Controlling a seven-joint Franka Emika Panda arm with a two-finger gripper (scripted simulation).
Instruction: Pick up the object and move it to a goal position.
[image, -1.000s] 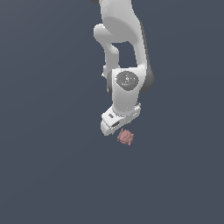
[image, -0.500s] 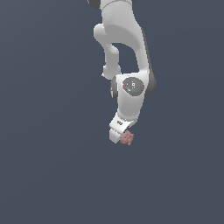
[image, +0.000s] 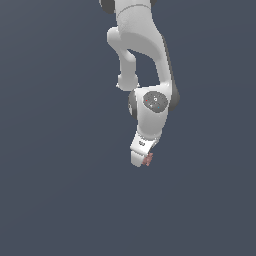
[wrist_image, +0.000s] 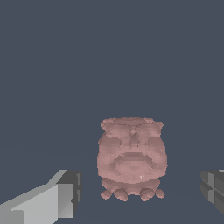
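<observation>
Fingers (wrist_image: 65, 194) spread wide either side of the lumpy pinkish-red blob (wrist_image: 131, 155), which sits on the dark grey tabletop (image: 60, 190) between them, untouched. Grasp, lift and carry all remain.

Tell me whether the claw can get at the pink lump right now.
Probably yes. In the wrist view the pink lump sits between the open claw's two fingers, with a gap on each side and nothing blocking.
</observation>
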